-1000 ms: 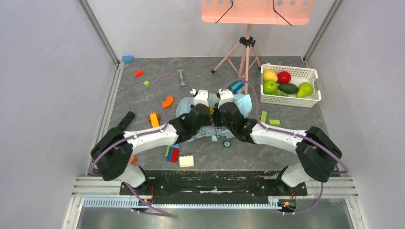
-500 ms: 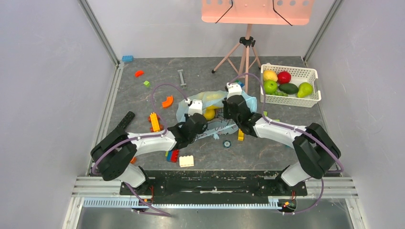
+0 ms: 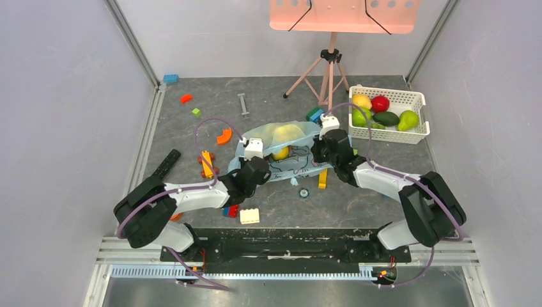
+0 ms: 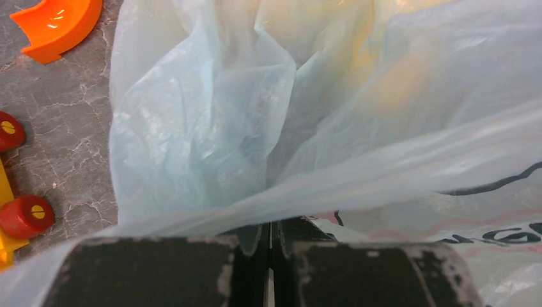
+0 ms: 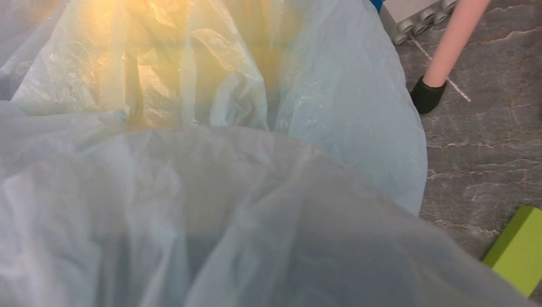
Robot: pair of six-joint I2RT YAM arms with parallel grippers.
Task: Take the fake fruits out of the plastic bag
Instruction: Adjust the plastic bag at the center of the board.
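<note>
Film of plastic bag, thin, crinkly, translucent blue, mid-table, pinched at left edge in closed left gripper. Inside, glossy yellow fake fruits, blurred through plastic. At right edge, right gripper smothered in film: shut, pinching it.

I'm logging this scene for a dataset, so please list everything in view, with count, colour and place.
plastic bag: one, light blue, printed, centre, spread wide
fake fruits: at least one, yellow, in the bag; more show only as a yellow blur through the film
basket: one, white, far right, holding yellow, red and green fruits
tripod: one, pink, far centre
building blocks: several, mixed colours, scattered around the bag
left end effector: shut on the bag film
right end effector: shut on the bag's right edge
</note>
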